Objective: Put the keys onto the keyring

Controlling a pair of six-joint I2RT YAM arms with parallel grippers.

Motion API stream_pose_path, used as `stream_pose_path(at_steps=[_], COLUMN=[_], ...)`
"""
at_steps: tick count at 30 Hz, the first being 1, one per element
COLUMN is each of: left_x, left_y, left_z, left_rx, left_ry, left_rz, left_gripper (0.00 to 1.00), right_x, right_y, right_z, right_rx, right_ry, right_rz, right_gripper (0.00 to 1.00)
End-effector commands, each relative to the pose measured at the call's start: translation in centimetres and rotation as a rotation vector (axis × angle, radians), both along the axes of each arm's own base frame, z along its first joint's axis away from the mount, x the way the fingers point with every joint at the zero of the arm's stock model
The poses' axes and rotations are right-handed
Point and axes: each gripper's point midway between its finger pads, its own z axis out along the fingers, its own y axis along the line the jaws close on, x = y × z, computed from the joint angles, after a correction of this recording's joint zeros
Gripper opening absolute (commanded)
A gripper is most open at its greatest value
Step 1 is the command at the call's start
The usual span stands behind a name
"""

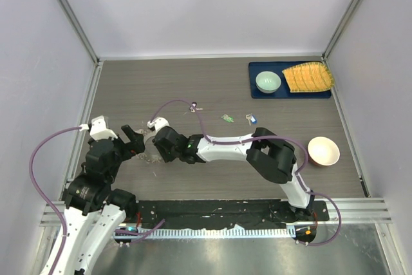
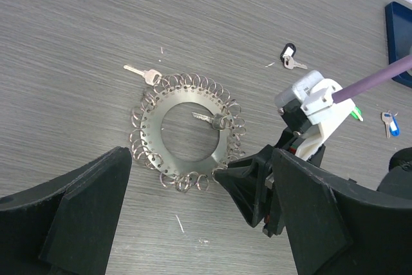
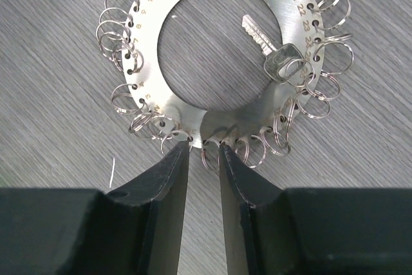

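Observation:
The keyring is a flat silver disc with a wide hole, its rim strung with small split rings, lying flat on the table. One plain silver key hangs on it, and another lies just outside it. My right gripper is at the disc's near edge, its jaws a narrow gap apart with one small ring between the tips. My left gripper hovers wide open over the same spot, holding nothing. The green key and blue key lie loose farther right.
A black-headed key lies beyond the right wrist. At the back right a blue tray holds a green bowl and a yellow ribbed item. A beige bowl stands at the right. The right arm stretches across the table's middle.

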Motion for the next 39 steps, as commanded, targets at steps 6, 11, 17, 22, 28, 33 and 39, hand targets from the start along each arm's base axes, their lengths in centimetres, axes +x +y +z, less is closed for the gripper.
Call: stream_pose_path(at_steps=[6,11,17,22,28,33,39], left_x=[0.4,0.4,0.5,0.5,0.6,0.7,0.8], left_y=[0.3,0.2,0.3,0.2,0.1,0.0,-0.1], left_z=[1.0,0.9,0.9,1.0,0.7,0.6,0.6], left_rx=[-0.002,-0.003,-0.006,-0.006,-0.007,-0.01,-0.013], left_ry=[-0.048,-0.045,-0.047,-0.048,-0.038,-0.033,-0.033], left_rz=[0.017,0.011,0.015,0.01,0.01,0.001,0.002], left_gripper=[0.95,0.95,0.95,0.95,0.95,0.95,0.95], right_x=[1.2,1.2,1.0,0.7,0.5,1.4,1.6], right_y=[1.3,0.9,0.2,-0.2,-1.2,-4.0,-7.0], right_z=[0.4,-0.4,-0.9,-1.6,-2.5,-2.3,-1.7], right_rx=[0.022,-0.003,-0.036,-0.055,-0.09,-0.121,-0.139], right_ry=[-0.017,-0.011,-0.011,0.009,0.014,0.005,0.016], right_rz=[0.013,0.018,0.028,0.052,0.064,0.023,0.0], right_gripper=[0.32,0.33,0.37,0.38,0.37,0.37,0.38])
